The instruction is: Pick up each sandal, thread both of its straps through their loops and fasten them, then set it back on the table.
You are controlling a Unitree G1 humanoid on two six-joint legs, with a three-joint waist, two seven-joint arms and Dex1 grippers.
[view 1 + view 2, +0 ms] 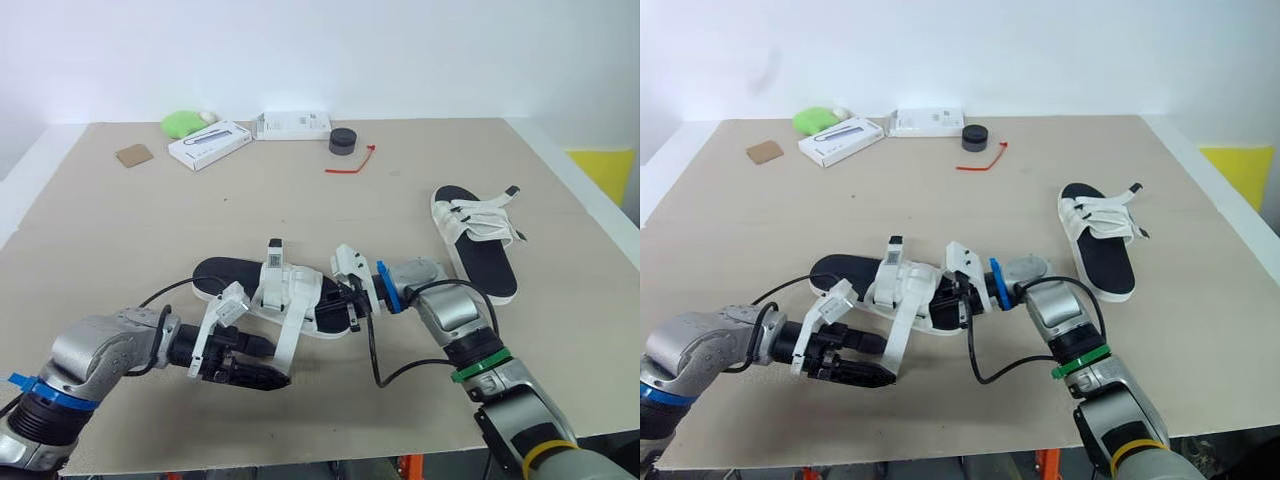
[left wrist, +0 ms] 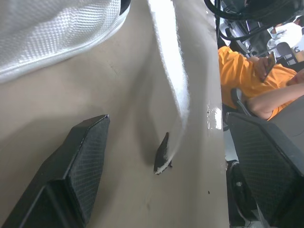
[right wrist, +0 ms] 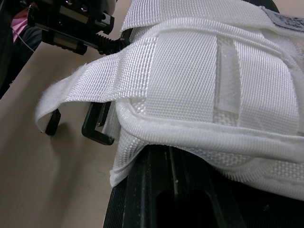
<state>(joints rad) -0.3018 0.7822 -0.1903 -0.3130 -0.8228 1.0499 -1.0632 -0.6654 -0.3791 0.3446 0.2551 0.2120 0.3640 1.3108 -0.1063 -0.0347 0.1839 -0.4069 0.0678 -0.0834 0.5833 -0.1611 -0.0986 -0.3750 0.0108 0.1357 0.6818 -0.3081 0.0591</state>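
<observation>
A sandal with a black sole (image 1: 222, 273) and white straps lies at the front middle of the table. One loose white strap (image 1: 290, 322) hangs from it down to the tabletop, and its dark tip (image 2: 163, 156) rests between the two spread fingers of my left gripper (image 1: 263, 377), which is open and low over the table. My right gripper (image 1: 353, 306) is at the sandal's right end, shut over the black insole under the white upper (image 3: 199, 71). A second sandal (image 1: 488, 262) with white straps lies apart at the right.
Along the back edge are a white box (image 1: 209, 144), a second white box (image 1: 292, 124), a black round puck (image 1: 343, 141), a red tie (image 1: 352, 163), a green object (image 1: 182, 123) and a brown card (image 1: 134, 155). A person in orange (image 2: 242, 76) sits beyond the table.
</observation>
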